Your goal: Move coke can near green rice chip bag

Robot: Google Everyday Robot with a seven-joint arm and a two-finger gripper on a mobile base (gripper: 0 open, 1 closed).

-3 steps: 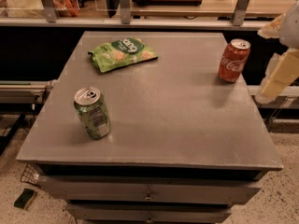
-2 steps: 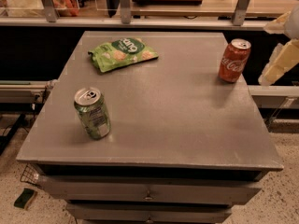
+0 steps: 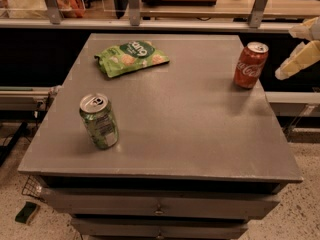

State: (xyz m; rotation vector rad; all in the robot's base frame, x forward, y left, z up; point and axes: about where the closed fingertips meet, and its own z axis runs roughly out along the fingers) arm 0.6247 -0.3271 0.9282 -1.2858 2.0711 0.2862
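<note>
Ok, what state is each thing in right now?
coke can: upright near the right edge of the table, not gripped.
green rice chip bag: lying flat, far left.
green can: upright, front left.
gripper: off the table's right edge, beside the coke can, not touching it.

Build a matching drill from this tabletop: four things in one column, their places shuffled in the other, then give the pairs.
Things
1. coke can
2. green rice chip bag
3. green can
4. end effector

Places, as seen in the picture
A. standing upright near the front left of the table
B. in the air just past the table's right edge
C. lying flat toward the back left of the table
D. standing upright near the table's back right corner

Pairs: 1-D, 2-C, 3-A, 4-B
</note>
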